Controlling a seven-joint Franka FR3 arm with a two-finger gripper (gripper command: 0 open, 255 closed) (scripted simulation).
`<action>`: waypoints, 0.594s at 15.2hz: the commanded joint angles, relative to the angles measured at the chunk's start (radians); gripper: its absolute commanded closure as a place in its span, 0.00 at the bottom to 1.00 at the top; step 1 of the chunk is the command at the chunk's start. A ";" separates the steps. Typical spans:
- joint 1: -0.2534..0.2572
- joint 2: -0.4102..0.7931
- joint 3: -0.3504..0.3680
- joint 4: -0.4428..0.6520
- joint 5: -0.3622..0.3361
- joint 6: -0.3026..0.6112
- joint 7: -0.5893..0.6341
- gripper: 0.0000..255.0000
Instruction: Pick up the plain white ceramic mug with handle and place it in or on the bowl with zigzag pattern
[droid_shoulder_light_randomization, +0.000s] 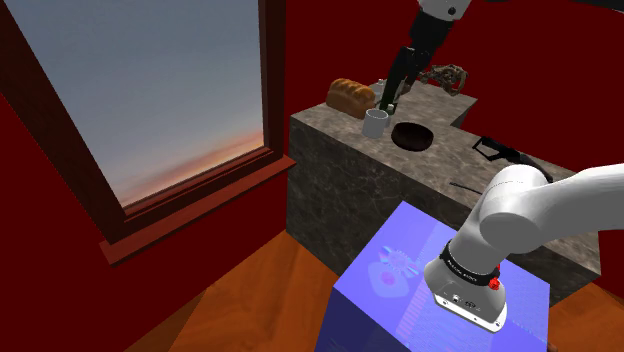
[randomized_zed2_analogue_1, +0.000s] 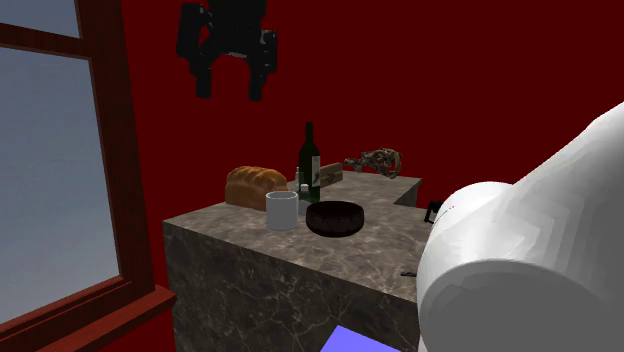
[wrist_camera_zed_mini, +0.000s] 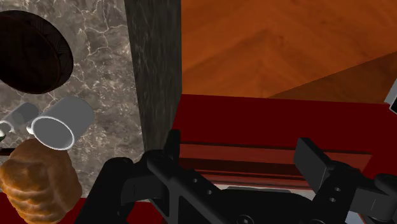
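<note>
A plain white mug (droid_shoulder_light_randomization: 375, 124) stands upright near the marble counter's window-side edge, just beside a dark round bowl (droid_shoulder_light_randomization: 412, 135). Both also appear in the second exterior view, mug (randomized_zed2_analogue_1: 282, 210) and bowl (randomized_zed2_analogue_1: 333, 217). My black gripper (randomized_zed2_analogue_1: 230, 88) hangs high above the counter, open, with nothing between its fingers. In the wrist view the gripper (wrist_camera_zed_mini: 242, 153) looks down past the counter's edge at the floor and the red sill, with the mug (wrist_camera_zed_mini: 63, 121) and bowl (wrist_camera_zed_mini: 32, 54) off to one side. From the shoulder view the gripper (droid_shoulder_light_randomization: 403, 78) is above the mug.
A bread loaf (droid_shoulder_light_randomization: 350, 97) and a dark green bottle (randomized_zed2_analogue_1: 309, 162) stand behind the mug. A brownish metallic object (droid_shoulder_light_randomization: 445, 75) lies at the counter's back, a black object (droid_shoulder_light_randomization: 495, 150) nearer the stand. The large window (droid_shoulder_light_randomization: 140, 90) fills the shoulder view's left.
</note>
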 joint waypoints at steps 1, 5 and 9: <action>0.000 0.000 0.000 0.000 0.000 0.000 0.000 0.00; -0.020 0.080 -0.063 -0.019 -0.030 0.093 -0.045 0.00; -0.038 0.176 -0.126 -0.019 -0.052 0.185 -0.090 0.00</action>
